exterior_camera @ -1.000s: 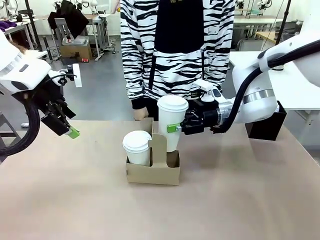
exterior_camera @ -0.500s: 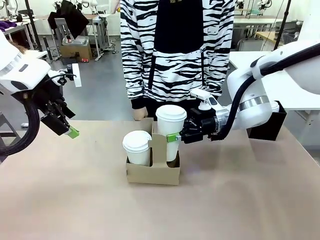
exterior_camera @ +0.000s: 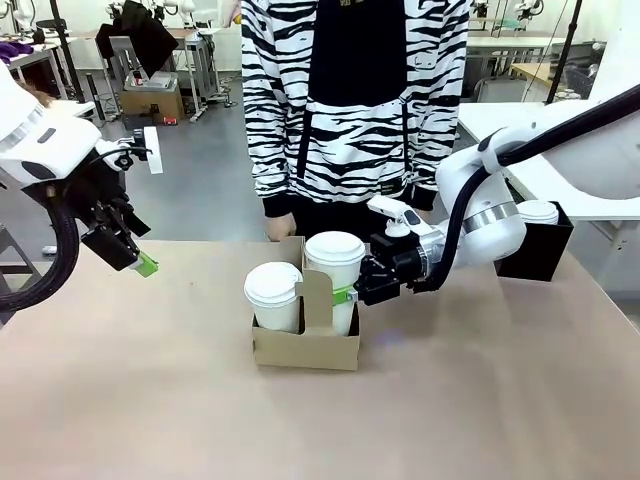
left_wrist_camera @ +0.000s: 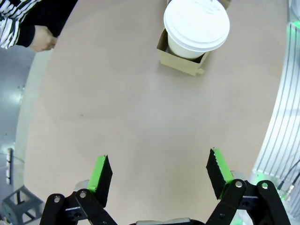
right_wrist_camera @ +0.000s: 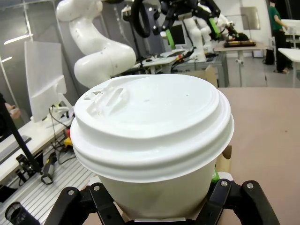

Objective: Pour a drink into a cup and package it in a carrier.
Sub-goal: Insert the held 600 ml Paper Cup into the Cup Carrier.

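Observation:
The tall white lidded cup (exterior_camera: 335,268) stands in the right hole of the brown cardboard carrier (exterior_camera: 305,347), its lid just above the centre handle. My right gripper (exterior_camera: 346,295) is shut on the cup's side from the right. Close up in the right wrist view, the cup (right_wrist_camera: 150,140) sits between my black fingers (right_wrist_camera: 91,202). A shorter lidded white cup (exterior_camera: 273,296) occupies the carrier's left hole. My left gripper (exterior_camera: 140,262) hangs open and empty above the table's left side; its view shows that shorter cup (left_wrist_camera: 197,26) in the carrier (left_wrist_camera: 180,63). The drink is hidden.
A person in a zebra-striped top (exterior_camera: 350,100) stands at the far edge, one hand (exterior_camera: 283,228) just behind the carrier. A black box (exterior_camera: 530,252) holding a white lidded cup (exterior_camera: 540,212) sits at the right, behind my right arm. Bare tabletop (exterior_camera: 450,400) lies in front.
My right gripper has come down and slightly left, lowering the tall cup into the carrier's right hole. The left arm has stayed where it was.

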